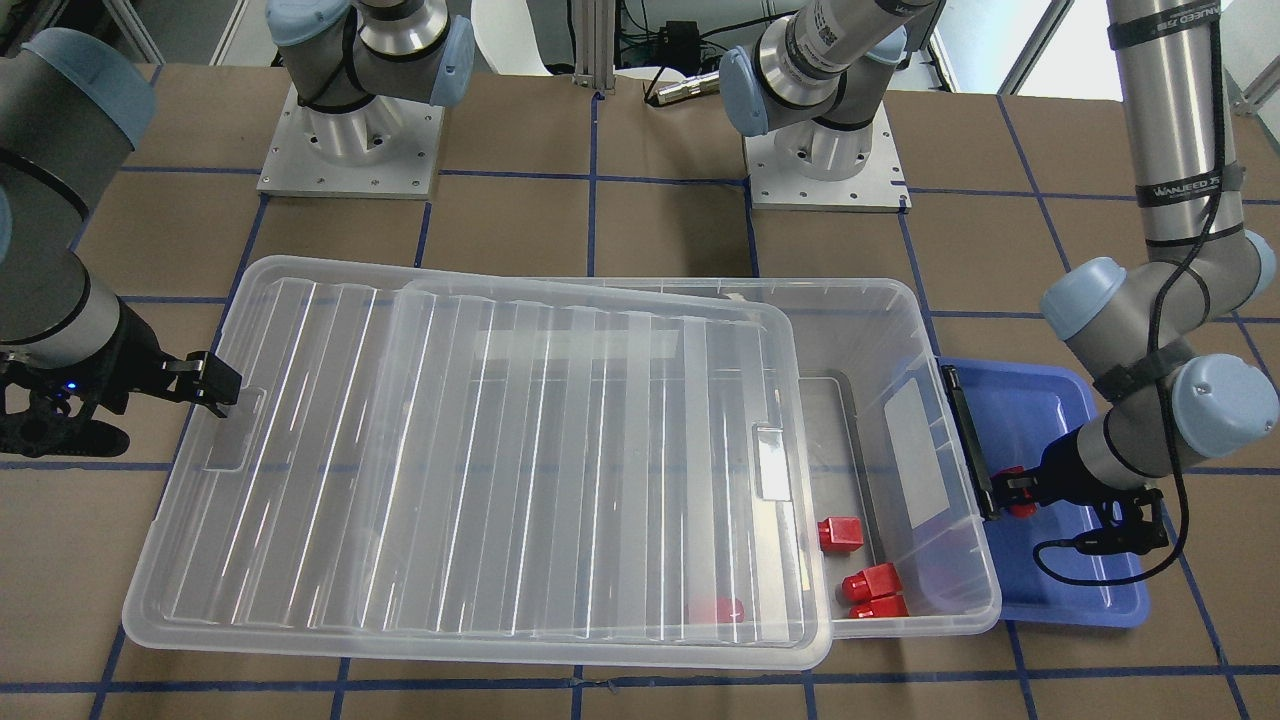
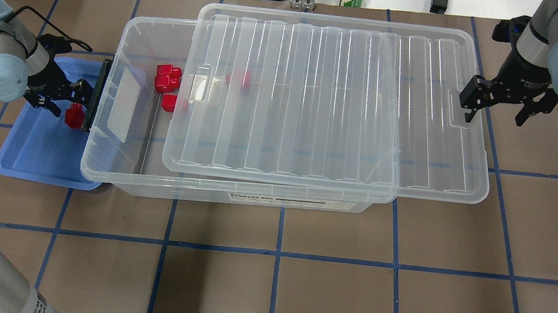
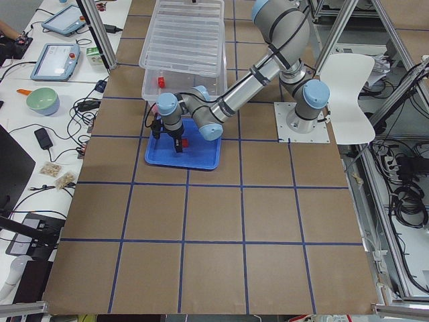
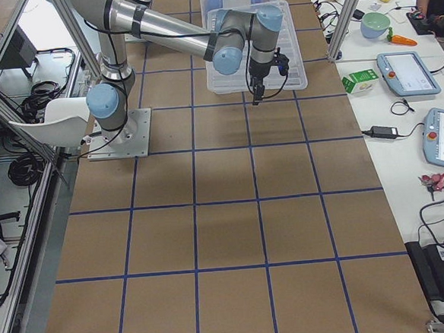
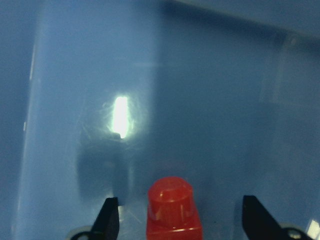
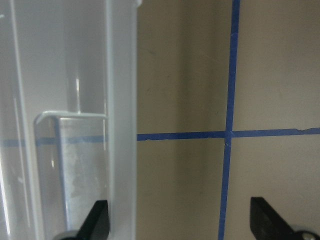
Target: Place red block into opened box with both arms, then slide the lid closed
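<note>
Left end effector spread astride the red block in the tray.
Pinch its wide body squarely; right end effector, also spread, brackets the lid edge.

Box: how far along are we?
Done: four blocks lie in the box. In hand: left gripper, jaws open, straddles a red block in the tray. Left: grasp it, drop it in; then right gripper, open beside the lid, slides it shut.
</note>
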You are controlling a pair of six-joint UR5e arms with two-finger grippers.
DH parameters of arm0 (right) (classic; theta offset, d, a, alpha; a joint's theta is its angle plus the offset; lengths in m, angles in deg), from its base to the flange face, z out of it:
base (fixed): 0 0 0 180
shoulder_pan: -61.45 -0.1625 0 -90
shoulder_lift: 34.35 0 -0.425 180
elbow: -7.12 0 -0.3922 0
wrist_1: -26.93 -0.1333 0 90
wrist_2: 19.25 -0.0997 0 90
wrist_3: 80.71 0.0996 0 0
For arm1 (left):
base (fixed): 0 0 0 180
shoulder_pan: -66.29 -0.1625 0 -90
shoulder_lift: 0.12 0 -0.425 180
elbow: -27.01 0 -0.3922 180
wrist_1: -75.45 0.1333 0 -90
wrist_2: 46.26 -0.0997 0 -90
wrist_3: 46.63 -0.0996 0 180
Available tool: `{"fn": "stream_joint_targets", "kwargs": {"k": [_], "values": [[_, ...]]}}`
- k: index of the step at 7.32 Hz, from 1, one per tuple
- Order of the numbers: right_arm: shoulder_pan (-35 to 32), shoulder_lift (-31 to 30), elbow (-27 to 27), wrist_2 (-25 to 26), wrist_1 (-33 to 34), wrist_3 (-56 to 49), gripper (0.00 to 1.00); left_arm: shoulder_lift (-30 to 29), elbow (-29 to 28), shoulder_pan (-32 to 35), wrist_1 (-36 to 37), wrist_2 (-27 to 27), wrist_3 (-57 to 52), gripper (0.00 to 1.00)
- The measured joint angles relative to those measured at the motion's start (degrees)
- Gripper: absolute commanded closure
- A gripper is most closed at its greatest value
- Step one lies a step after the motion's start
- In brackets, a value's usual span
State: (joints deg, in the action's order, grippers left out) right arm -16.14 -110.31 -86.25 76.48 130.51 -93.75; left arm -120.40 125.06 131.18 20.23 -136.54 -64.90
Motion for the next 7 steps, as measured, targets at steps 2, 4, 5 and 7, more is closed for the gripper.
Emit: {"fn": "stream_joint_targets", "kwargs": {"k": [2, 4, 5, 7], "values": [[1.35, 0.16, -0.04, 0.26, 0.13, -3.20, 0.00, -0.10, -0.31, 0.18, 0.02, -1.74, -0.35, 0.64], [2.03, 0.23, -0.05, 0.31, 0.04, -5.49, 0.00, -0.15, -0.44, 0.10, -0.06, -2.01, -0.36, 0.89], [2.13, 0.26, -0.05, 0.39, 0.21, -7.89, 0.00, 0.12, -0.52, -0.04, -0.32, -1.95, -0.24, 0.98], [2.25, 0.37, -0.05, 0.42, 0.48, -11.38, 0.00, 1.16, -1.16, -0.70, -2.22, -1.71, -0.29, 0.98]]}}
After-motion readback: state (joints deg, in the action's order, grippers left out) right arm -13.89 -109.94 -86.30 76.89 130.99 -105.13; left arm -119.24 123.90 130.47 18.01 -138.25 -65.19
